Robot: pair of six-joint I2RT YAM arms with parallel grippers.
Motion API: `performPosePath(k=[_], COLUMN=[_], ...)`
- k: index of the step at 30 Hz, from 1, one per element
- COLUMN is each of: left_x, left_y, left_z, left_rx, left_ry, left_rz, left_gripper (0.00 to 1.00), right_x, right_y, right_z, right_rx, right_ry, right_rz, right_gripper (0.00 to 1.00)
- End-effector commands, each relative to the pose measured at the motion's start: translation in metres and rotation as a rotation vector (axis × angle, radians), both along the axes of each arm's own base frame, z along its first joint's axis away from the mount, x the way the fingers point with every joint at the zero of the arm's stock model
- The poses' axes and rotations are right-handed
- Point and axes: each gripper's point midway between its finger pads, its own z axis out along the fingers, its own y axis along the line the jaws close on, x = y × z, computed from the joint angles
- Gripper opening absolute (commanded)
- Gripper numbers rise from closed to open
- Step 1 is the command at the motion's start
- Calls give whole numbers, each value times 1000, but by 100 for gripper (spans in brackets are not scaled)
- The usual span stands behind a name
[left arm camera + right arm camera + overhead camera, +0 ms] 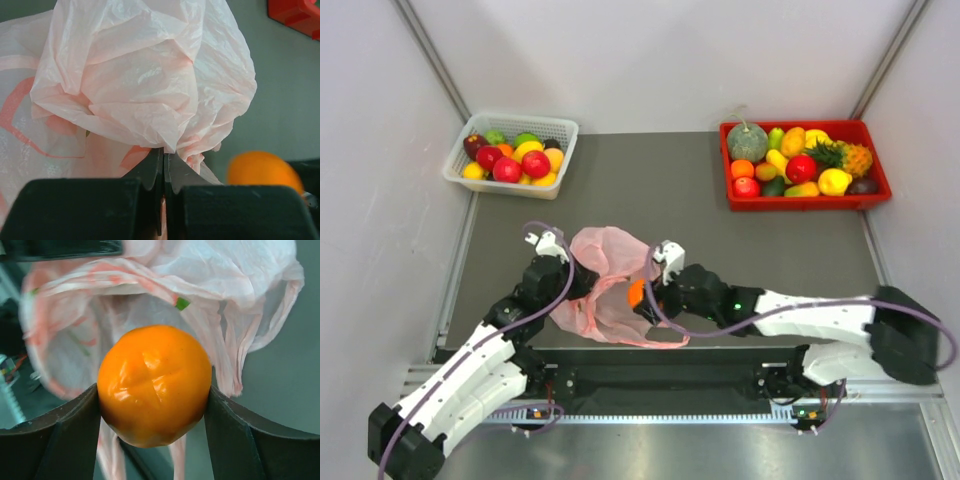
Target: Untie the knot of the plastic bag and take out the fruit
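The pink plastic bag [605, 255] lies crumpled between the two arms with its mouth gaping toward the right arm. My left gripper [582, 280] is shut on a fold of the bag [145, 75], its jaws pressed together over the thin plastic [164, 150]. An orange fruit [636, 293] sits at the bag's mouth. My right gripper [152, 390] is shut on this fruit [154, 370], both fingers touching its sides. The same fruit [262, 170] shows blurred in the left wrist view. A loose handle strip [280, 315] hangs free. The knot is out of view.
A white basket [565, 130] of mixed fruit stands at the back left. A red tray [800, 203] holding several fruits, among them a melon and a pineapple, stands at the back right; its corner [295, 15] shows in the left wrist view.
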Motion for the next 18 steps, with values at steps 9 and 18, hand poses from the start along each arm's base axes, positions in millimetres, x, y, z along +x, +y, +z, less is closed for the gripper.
performPosePath(k=[9,18], left_x=[20,14], left_y=[-3,-11], left_z=[6,14], left_rx=[-11,-59], left_ry=[-39,-44], left_rz=[45,4], left_gripper=[0,0], right_x=[79,257], right_y=[-148,-289], right_z=[112,122], right_rx=[32,-65], right_ry=[-189,-144], right_rz=[-423,-1064], right_gripper=[0,0])
